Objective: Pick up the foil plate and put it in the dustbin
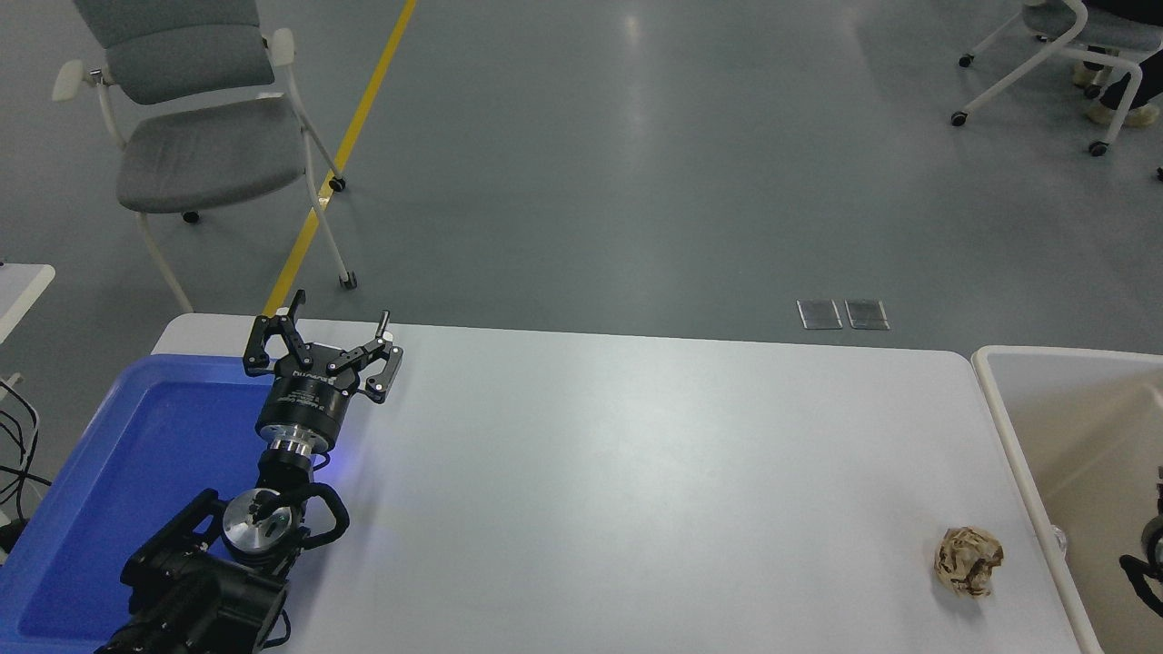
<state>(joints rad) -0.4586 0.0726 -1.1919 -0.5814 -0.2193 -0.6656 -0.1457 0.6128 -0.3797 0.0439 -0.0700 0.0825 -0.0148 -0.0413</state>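
At the far left edge, the corner of 1 small white side table (23, 286) shows, with black cables (16, 436) below it. Behind, on the grey floor, stands 1 grey chair (186, 136) on a white frame, and 1 yellow line (341, 150) runs along the floor past it.

On the left end of the white desk (636, 481) lies 1 shallow blue tray (127, 472), with nothing visible inside. The left arm comes in from the lower left corner over the tray's right rim. Its left end effector (323, 350) hangs near the desk's far left corner, its fingers spread apart and gripping nothing.

Beyond the far edge of the desk, 2 small metal floor plates (842, 314) sit side by side.

Near the right end of the desk lies 1 crumpled brown paper ball (969, 562), close to the bin but apart from it.

1 beige dustbin (1004, 427) with a white rim stands against the right end of the desk. Inside it, just by the left wall, is 1 small silver glint (1058, 538). The foil plate cannot be made out as a whole, and nothing of it lies on the desk.

Only a black sliver of the right end effector (1147, 561) shows at the right edge, over the dustbin; whether it is apart or together cannot be told.

At the top right is a 2nd chair (1036, 41), with a person's feet (1122, 104) beside it.
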